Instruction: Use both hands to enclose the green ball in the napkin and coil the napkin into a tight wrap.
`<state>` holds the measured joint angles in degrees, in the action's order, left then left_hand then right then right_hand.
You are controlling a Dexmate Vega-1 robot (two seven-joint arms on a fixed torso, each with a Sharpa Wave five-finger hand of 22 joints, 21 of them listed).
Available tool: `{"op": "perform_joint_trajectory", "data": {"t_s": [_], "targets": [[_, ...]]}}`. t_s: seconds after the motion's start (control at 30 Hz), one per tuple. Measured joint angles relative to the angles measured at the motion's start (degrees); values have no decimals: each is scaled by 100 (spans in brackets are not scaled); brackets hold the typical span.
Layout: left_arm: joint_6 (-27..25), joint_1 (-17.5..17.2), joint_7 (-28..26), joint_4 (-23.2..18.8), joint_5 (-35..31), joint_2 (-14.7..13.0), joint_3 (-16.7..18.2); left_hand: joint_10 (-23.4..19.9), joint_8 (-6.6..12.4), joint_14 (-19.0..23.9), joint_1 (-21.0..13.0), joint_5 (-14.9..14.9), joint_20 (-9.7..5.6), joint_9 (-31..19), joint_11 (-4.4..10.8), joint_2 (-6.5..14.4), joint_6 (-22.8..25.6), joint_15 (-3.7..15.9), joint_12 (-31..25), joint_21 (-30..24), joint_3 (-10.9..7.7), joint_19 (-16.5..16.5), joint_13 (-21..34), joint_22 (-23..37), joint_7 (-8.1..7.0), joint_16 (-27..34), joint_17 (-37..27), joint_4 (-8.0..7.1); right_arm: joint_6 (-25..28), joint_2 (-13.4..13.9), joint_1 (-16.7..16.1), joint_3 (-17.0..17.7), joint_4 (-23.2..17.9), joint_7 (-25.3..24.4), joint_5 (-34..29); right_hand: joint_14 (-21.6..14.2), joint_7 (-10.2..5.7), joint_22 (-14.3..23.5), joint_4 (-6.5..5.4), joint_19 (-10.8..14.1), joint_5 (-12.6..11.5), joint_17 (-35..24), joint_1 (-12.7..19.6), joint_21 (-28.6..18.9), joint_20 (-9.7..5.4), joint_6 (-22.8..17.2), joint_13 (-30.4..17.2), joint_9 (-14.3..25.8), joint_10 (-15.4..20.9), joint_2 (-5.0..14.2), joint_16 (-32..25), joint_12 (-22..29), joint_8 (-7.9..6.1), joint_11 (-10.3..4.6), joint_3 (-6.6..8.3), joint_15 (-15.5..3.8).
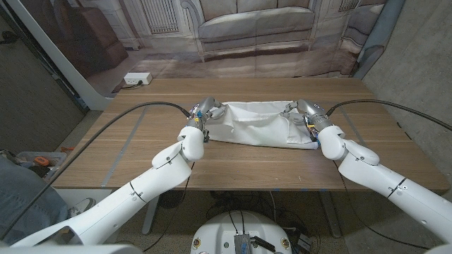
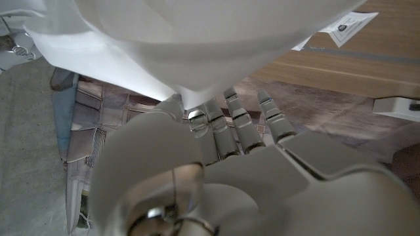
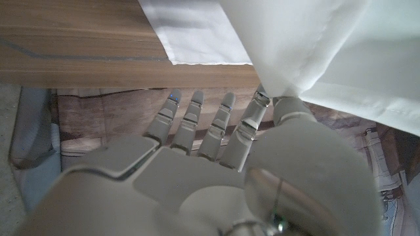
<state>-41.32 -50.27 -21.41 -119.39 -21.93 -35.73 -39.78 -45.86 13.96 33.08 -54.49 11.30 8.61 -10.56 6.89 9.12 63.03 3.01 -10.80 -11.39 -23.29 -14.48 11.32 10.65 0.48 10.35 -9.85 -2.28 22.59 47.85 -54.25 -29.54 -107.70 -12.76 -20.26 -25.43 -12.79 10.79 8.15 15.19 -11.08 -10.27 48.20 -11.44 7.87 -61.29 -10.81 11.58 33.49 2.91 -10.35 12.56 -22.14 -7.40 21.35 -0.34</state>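
The wooden surface [image 1: 240, 159] is bare along its near edge, its planks running left to right, with faint pale tape lines across the grain. Both white arms reach in from the near corners. Past the middle, the left hand [image 1: 201, 116] grips the left end of the white napkin [image 1: 254, 125], and the right hand [image 1: 307, 116] grips the right end; the cloth stretches between them, folded over on itself and resting on the surface. In the left wrist view the left hand's fingers [image 2: 230, 124] pinch a gathered corner of the cloth against the thumb, and in the right wrist view the right hand's fingers [image 3: 252, 121] do the same. The green ball cannot be made out; it may be inside the folded napkin, but the fold hides whatever lies there.

At the far left corner a white power strip [image 1: 138, 79] lies on the surface. Behind the far edge hangs a printed backdrop showing a sofa [image 1: 258, 25], cut off at the picture's top. A grey wall [image 1: 417, 49] stands at the right.
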Motion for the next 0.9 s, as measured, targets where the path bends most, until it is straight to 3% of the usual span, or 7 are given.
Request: {"op": "perform_joint_trajectory", "data": {"t_s": [0.13, 0.43, 0.9], "targets": [[-273, 162, -27, 53, -283, 0, -209, 73, -23, -51, -90, -21, -31, 0, 54, -152, 22, 14, 0, 0, -55, 31, 0, 0, -39, 0, 0, 82, 79, -33, 166, -140, 126, 51, 7, 0, 0, 0, 0, -32, 0, 0, 0, 0, 32, 0, 0, -1, 0, 0, 0, 0, 0, 0, 0, 0], [-617, 437, 46, 184, -745, -19, -568, 174, -23, -160, -165, -50, -83, -26, 131, -256, 22, 5, 23, 0, -106, 82, 0, 1, -101, 0, 0, 175, 183, -113, 495, -459, 425, 177, 4, 0, 0, 0, 0, -31, 0, 0, 0, 0, 31, 0, 0, -1, 0, 0, 0, 0, 0, 0, 0, 1], [-710, 674, 176, 487, -996, 48, -757, 293, -105, -251, -113, -72, -95, -26, 151, -309, -103, -26, 23, -1, -124, 94, 0, 1, -181, 0, -17, 238, 308, -196, 743, -719, 719, 237, -76, 1, 1, 0, -17, -30, 0, 1, 1, 0, 31, 1, 0, 2, -22, -1, 0, -27, 0, 22, 16, 2]]}}
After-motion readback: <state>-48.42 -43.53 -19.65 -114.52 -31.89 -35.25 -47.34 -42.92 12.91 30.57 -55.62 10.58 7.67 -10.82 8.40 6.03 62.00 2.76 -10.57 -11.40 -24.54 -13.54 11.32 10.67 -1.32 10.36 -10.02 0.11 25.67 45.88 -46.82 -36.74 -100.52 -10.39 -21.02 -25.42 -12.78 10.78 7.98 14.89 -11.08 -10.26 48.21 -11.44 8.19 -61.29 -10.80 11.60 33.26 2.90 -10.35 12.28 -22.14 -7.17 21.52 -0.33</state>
